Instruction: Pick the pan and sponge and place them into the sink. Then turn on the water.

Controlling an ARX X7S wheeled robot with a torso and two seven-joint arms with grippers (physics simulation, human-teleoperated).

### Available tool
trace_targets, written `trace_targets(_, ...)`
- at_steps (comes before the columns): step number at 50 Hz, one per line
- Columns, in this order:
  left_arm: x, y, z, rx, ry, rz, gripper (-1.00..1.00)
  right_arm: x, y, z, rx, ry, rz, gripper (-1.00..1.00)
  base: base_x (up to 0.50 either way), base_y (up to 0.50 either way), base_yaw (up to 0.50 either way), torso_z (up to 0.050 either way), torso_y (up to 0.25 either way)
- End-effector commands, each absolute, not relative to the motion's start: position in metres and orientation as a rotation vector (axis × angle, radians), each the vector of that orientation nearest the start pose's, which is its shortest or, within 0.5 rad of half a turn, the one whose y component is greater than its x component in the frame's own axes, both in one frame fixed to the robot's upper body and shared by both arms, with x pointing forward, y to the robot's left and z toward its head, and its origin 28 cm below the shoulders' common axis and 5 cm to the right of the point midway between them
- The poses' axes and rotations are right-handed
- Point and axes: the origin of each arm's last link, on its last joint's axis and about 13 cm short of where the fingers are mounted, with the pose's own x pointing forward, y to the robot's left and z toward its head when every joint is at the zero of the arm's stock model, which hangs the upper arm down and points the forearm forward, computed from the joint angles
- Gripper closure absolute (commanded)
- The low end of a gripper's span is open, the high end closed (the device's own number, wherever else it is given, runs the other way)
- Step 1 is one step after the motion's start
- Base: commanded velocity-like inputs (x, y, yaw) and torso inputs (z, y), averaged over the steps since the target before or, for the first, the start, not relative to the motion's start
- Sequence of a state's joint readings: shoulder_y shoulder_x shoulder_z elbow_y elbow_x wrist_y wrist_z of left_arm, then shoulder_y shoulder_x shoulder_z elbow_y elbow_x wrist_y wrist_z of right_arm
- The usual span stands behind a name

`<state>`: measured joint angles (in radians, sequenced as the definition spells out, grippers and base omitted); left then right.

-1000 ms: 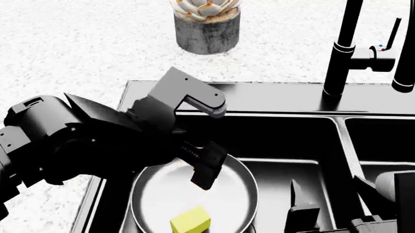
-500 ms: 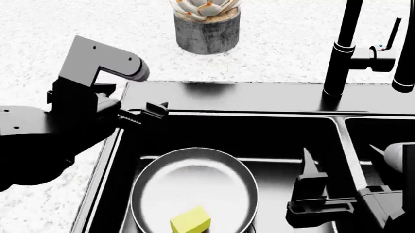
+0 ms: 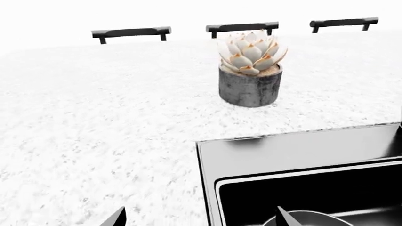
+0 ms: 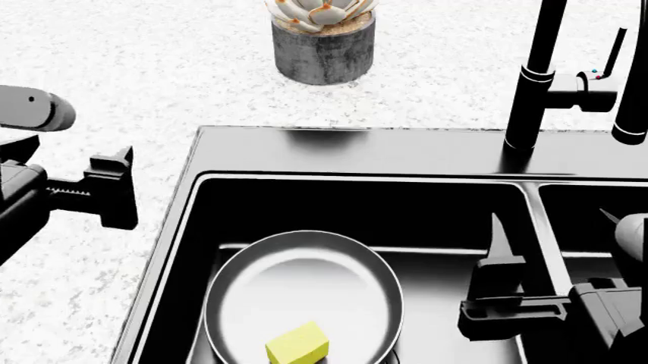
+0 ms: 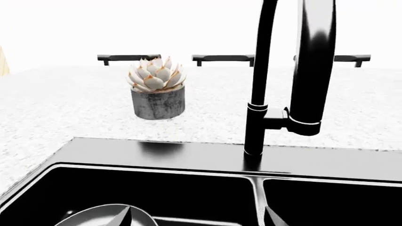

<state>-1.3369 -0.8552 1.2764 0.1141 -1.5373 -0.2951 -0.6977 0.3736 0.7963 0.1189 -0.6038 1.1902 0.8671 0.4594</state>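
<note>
The pan (image 4: 303, 292) lies in the left basin of the black sink (image 4: 354, 152), and the yellow-green sponge (image 4: 297, 343) rests inside the pan near its front edge. My left gripper (image 4: 61, 191) is open and empty over the white counter, left of the sink; in its wrist view (image 3: 201, 219) the pan's rim (image 3: 314, 219) peeks in. My right gripper (image 4: 557, 254) is open and empty above the divider between the basins; its wrist view (image 5: 199, 219) shows the pan (image 5: 94, 217) and the faucet (image 5: 259, 94). No water stream shows.
A potted succulent (image 4: 324, 38) stands on the speckled white counter (image 4: 121, 68) behind the sink. The tall black faucet (image 4: 536, 76) with its side handle (image 4: 597, 80) rises at the back right. Dark chair backs (image 3: 242, 27) line the counter's far side.
My left arm has pulled away from over the pan, going left over the counter. My right gripper has risen a little further into view near the basin divider.
</note>
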Motion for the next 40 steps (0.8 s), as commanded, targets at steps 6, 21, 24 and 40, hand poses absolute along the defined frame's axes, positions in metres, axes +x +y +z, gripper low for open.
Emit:
trace_targets(6, 0.271, 0.259, 0.215, -0.003, 0.185, -0.05, -1.0, 0.21, -0.188, 0.205, 0.016, 0.037, 0.062, -1.0, 0.0, 0.0, 0.0, 0.0, 0.0)
trace_targets(21, 0.265, 0.258, 0.2, -0.018, 0.199, -0.04, -1.0, 0.209, -0.186, 0.202, 0.011, 0.036, 0.085, -1.0, 0.0, -0.1, 0.0, 0.0, 0.0)
trace_targets(24, 0.265, 0.258, 0.201, -0.022, 0.198, -0.038, -1.0, 0.209, -0.186, 0.202, 0.01, 0.037, 0.086, -1.0, 0.0, -0.28, 0.0, 0.0, 0.0)
trace_targets(40, 0.268, 0.26, 0.198, -0.017, 0.203, -0.042, -1.0, 0.208, -0.187, 0.198, 0.016, 0.038, 0.079, -1.0, 0.0, -0.28, 0.0, 0.0, 0.0)
